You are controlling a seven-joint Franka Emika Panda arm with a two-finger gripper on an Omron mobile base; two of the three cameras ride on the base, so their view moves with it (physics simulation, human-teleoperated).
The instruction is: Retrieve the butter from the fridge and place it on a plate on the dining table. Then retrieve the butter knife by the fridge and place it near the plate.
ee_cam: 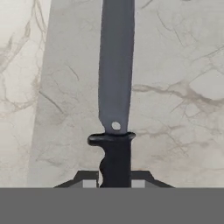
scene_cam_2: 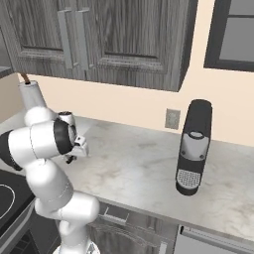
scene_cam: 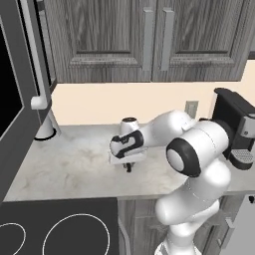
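The butter knife [ee_cam: 116, 78] has a long grey blade and a black handle. It points away from the hand over the marble kitchen counter [ee_cam: 183, 65]. My gripper [ee_cam: 113, 183] is shut on the handle, with a fingertip close on each side. In the left base view the gripper [scene_cam: 128, 167] points down, just above the counter [scene_cam: 64, 164] near its middle. From the right base it [scene_cam_2: 72, 158] shows at the counter's left end, partly behind the arm. The butter, plate and dining table are out of view.
A black coffee machine [scene_cam: 234, 129] [scene_cam_2: 194, 146] stands on the counter to the right. A grey metal door with a pale bar handle [scene_cam: 40, 74] juts in at the left, and a black cooktop [scene_cam: 60, 229] lies below it. Dark wooden cabinets [scene_cam_2: 124, 34] hang overhead.
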